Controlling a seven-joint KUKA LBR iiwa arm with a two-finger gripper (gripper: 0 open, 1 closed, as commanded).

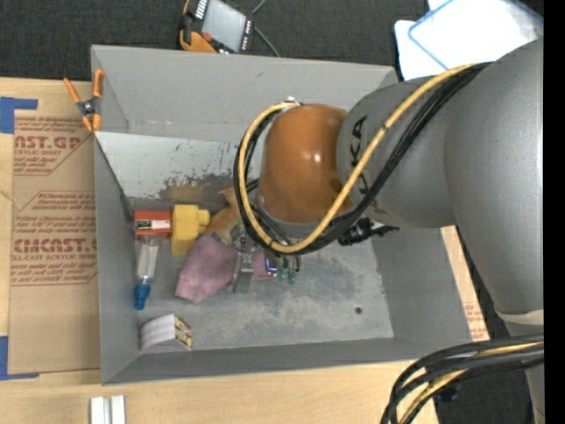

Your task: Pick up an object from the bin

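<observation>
— Where is the arm?

— It comes in from the right. The arm (459, 148) bends down into the grey bin (265, 87), and the orange cover (300, 162) on its wrist hangs over the middle of the floor. The gripper (250, 270) pokes out from beneath that cover, low over the bin floor.

— Apart or together?

— I can't tell from where I stand. The wrist hides most of it.

— What is it next to?

— A pink piece (205, 270), soft-looking and crumpled, which lies on the floor left of the middle. The gripper sits right at its right-hand edge. I can't make out whether the two touch.

— And around that?

— A yellow block (187, 226) sits just above the pink piece, close against its top edge. An orange-red box (152, 225) is right beside the block on its left, near the left wall. Below the box a clear tube (146, 268) lies along that wall, with a blue cap (139, 299) at its near end. A white striped packet (165, 331) sits in the near left corner, well apart from the gripper. A tan thing (225, 215) lies to the right of the yellow block, half tucked under the orange cover, so I can't tell its shape.
</observation>
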